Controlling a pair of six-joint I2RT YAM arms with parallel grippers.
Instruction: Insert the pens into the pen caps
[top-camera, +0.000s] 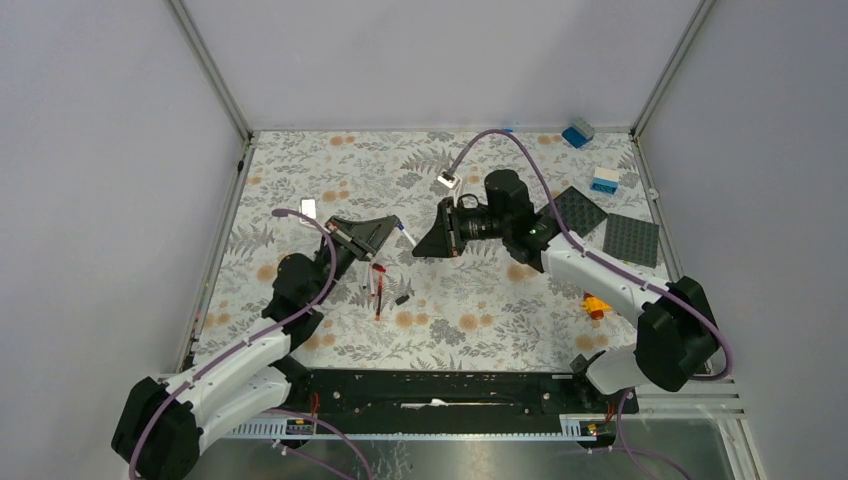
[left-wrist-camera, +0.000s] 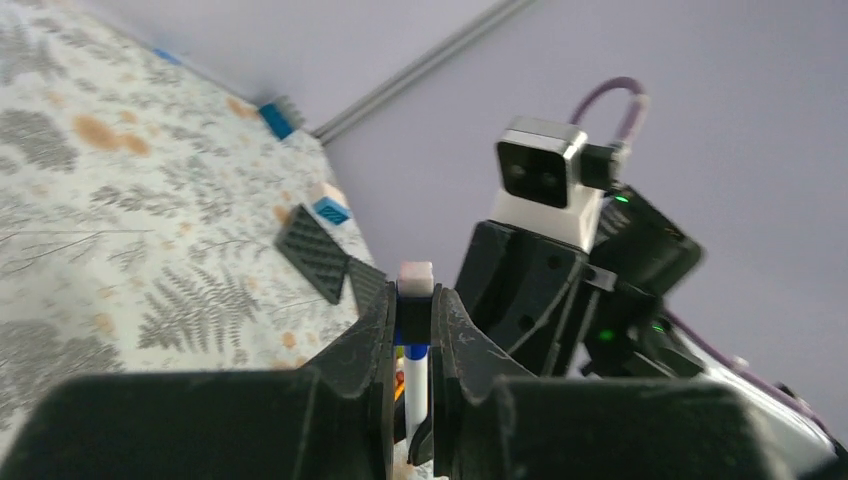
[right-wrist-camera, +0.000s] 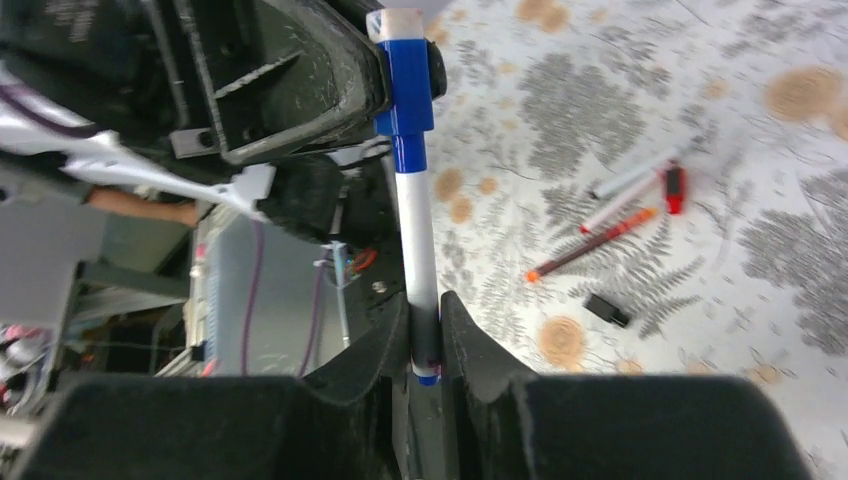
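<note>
Right claw (right-wrist-camera: 425, 305) pinches pen (right-wrist-camera: 417, 240) | my left claw (left-wrist-camera: 413, 300) clamps blue cap (right-wrist-camera: 405, 75) at 12 o'clock | risk: skewed push slips my grip

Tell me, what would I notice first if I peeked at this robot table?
The right claw and left claw meeting tip to tip above the middle of the flowery table. The right one pinches a white pen and the left one pinches the blue cap at its far end. Below them, loose pens and a black cap lie on the table.
</note>
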